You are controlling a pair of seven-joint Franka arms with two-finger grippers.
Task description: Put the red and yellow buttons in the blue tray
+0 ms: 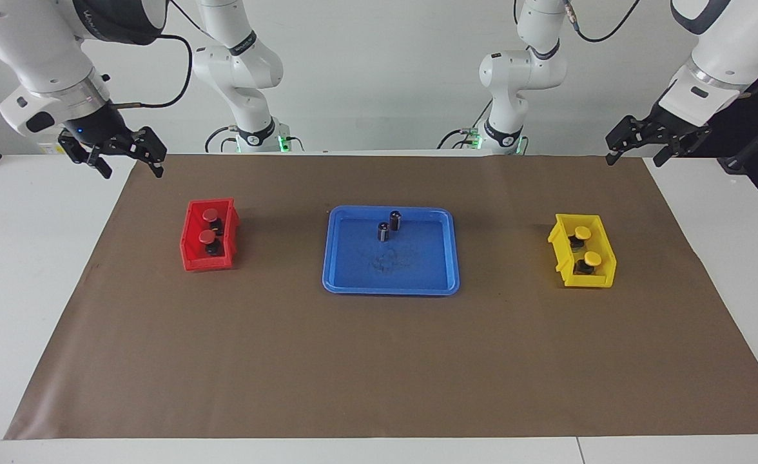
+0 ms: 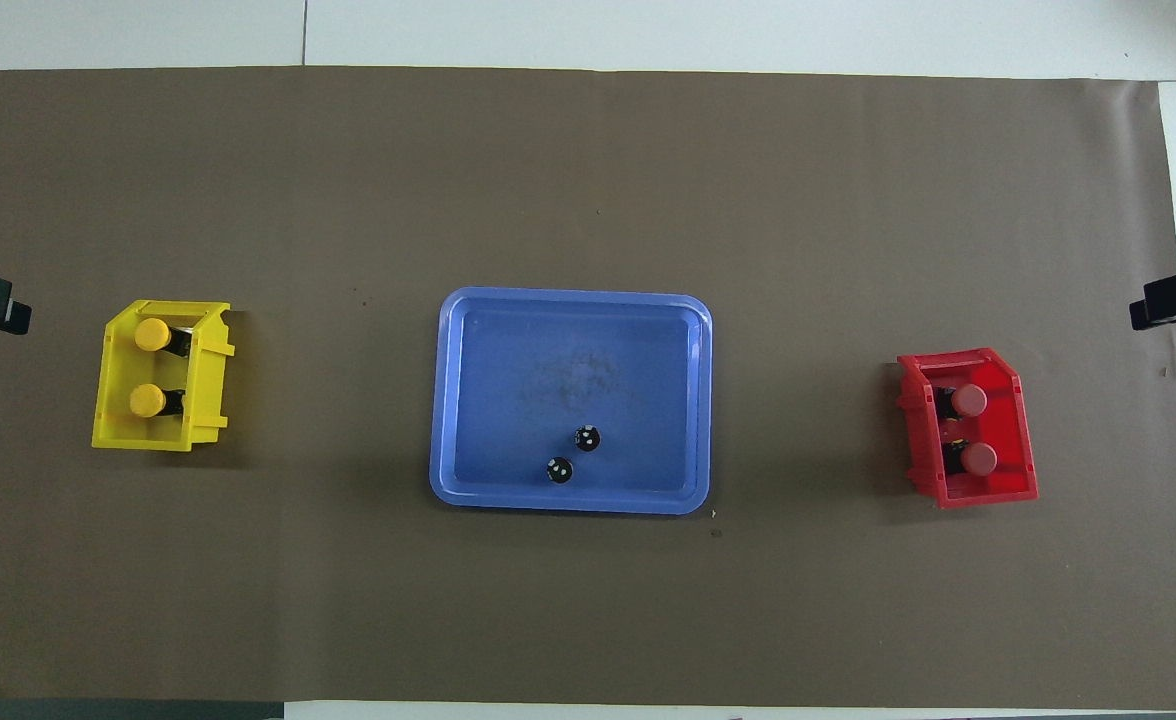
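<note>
We haven't started yet: the blue tray (image 1: pixel 343 258) holds only two dark cylinders (image 1: pixel 390 225) near its 12 o'clock edge. Both red buttons (image 1: pixel 210 225) sit in the red bin (image 1: pixel 193 248), both yellow buttons (image 1: pixel 587 245) in the yellow bin (image 1: pixel 601 238). The left gripper (image 1: pixel 637 148) and right gripper (image 1: pixel 127 158) hang over the bench corners, fingers apparently released, empty.

Blue tray (image 1: pixel 353 283) mid-mat; red buttons (image 1: pixel 210 214) and yellow buttons (image 1: pixel 583 232) upright in matching bins.
</note>
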